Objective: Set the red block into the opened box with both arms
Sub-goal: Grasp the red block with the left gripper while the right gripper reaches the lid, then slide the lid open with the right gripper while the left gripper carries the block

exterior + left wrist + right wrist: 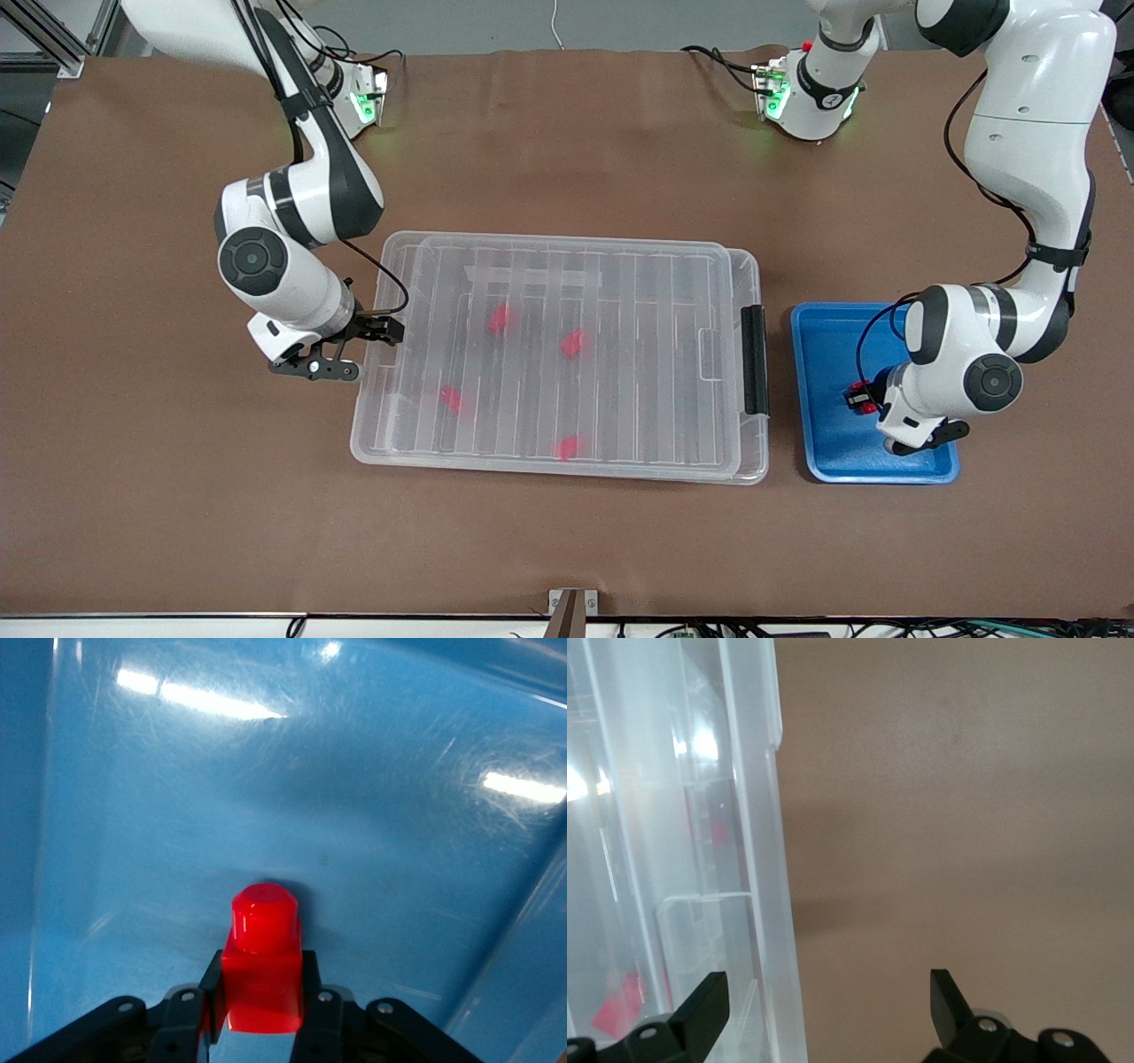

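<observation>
**Block gripped in the tray, lid not yet lifted**

We have the tiny bright red plastic stepped block [261,970] clamped between the black fingers of the left gripper [259,1014], low inside the shallow blue plastic tray [828,332] toward the left arm's end of the table. In the left wrist view the fingers press on the block's broad lower body, one on each flank, and the narrower rounded stud sticks out past the fingertips. So its long axis runs along the fingers, stud end pointing away from the wrist.

To do this step well, we judge that the lift should go straight up until the block clears the tray's rim, keeping the squeeze steady since the block is small and smooth.

Just beside the tray lies the large clear plastic rectangular box [567,461], its black handle [754,359] on the short end facing the tray. Its ribbed see-through lid [638,266] looks to be lying over it, with four more red blocks visible through it.

The right gripper [354,350] sits at the box's other short end, fingers spread wide around that edge, holding nothing. We judge it must raise the lid before the block travels across.
</observation>
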